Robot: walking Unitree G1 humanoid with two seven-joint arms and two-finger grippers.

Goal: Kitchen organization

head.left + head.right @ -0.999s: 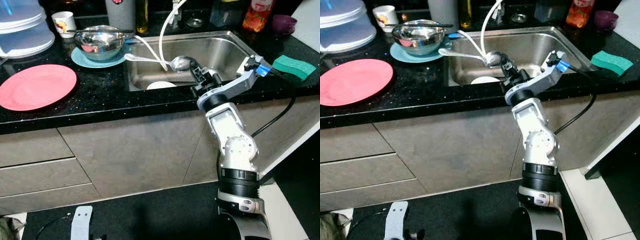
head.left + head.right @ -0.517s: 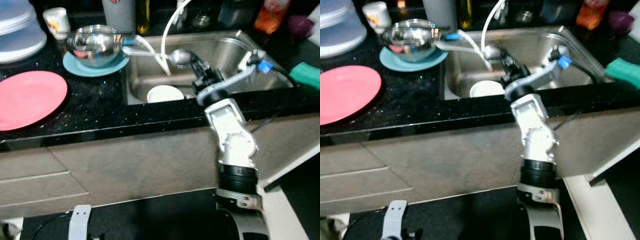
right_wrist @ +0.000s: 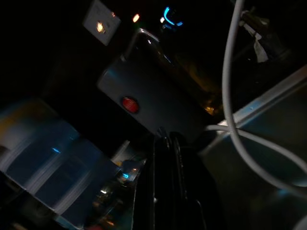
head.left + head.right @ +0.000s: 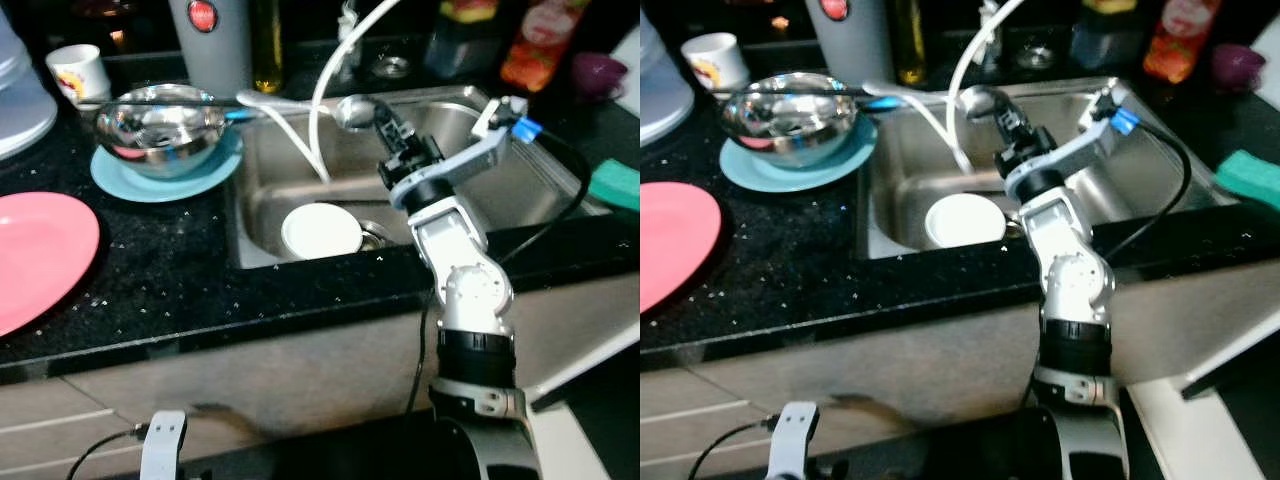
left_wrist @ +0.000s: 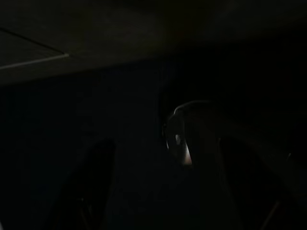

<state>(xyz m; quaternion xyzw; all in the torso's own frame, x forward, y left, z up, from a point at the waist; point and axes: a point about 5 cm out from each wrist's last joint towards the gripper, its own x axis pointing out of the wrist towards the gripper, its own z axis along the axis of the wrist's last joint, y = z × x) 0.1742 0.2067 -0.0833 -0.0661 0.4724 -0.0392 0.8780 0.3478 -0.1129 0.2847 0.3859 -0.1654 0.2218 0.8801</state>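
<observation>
Silver right arm with black joints
The right arm has rounded silver segments, a black ribbed collar, a blue connector with black cable, black gripper fingers

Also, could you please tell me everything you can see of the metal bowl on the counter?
The metal bowl is round, shiny and mirror-like, apparently steel. It stands upright on a light blue plate on the black counter, left of the sink. The pink plate is reflected on its outer side, and a dark thin stick lies across its rim.
</observation>
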